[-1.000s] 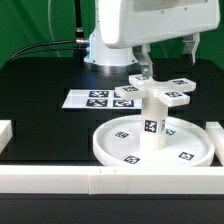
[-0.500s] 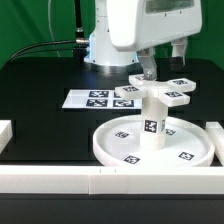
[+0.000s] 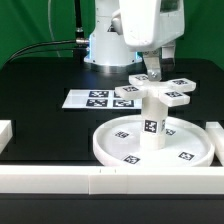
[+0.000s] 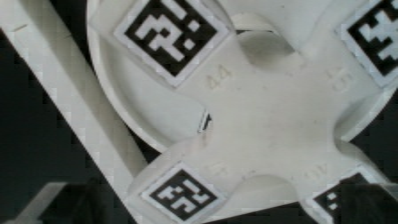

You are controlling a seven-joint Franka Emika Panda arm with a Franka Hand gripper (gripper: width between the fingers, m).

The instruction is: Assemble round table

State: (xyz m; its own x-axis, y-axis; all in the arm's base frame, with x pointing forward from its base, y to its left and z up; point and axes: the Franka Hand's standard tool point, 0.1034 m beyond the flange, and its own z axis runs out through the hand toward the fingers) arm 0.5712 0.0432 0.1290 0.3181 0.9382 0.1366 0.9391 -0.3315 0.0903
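The big round disc (image 3: 152, 142) is lying on the black counter (image 3: 45, 120), and the short leg (image 3: 153, 118) is standing up in its middle with the little cross piece (image 3: 160, 90) sitting on top. The claw (image 3: 152, 68) is hanging just above the cross (its 2 fingers are spread). Behind, the marker board (image 3: 92, 99) is lying flat.

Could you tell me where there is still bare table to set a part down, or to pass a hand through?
Bare black table lies at the exterior view's left, bordered by the marker board, the round disc and the near rail. It is crowded at the centre: leg on the disc, cross-shaped piece on top, gripper right above.
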